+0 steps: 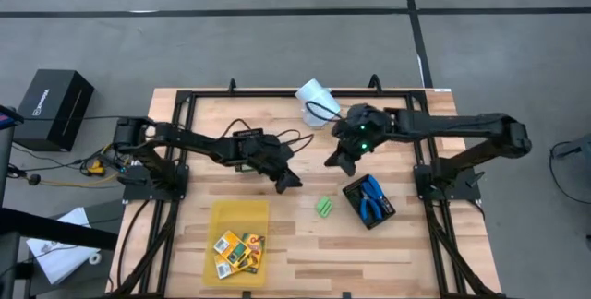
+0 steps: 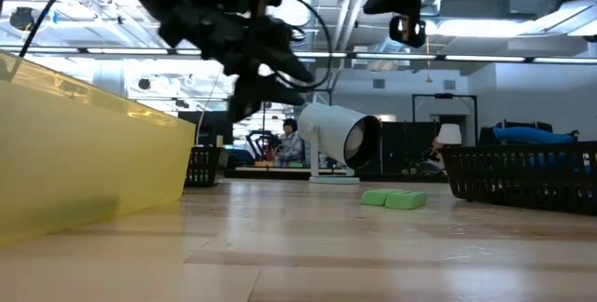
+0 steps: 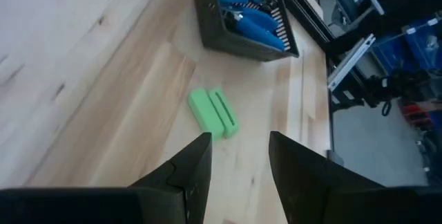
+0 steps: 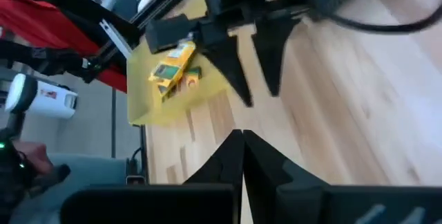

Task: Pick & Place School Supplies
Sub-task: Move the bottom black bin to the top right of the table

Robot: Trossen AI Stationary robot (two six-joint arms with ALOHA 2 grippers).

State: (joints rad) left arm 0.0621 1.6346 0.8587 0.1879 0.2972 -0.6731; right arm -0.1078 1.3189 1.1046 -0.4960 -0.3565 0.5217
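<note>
Wooden table [image 1: 388, 244], green pieces [image 3: 213, 113] just beyond left gripper's [image 3: 239, 156] parted fingers [image 3: 197, 162]

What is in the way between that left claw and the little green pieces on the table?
Nothing visible. The left gripper hangs open above bare wood, and the green pieces lie just ahead of its fingertips. The mesh tray with the blue tools sits beyond them, and the shut right gripper is off to one side.
</note>
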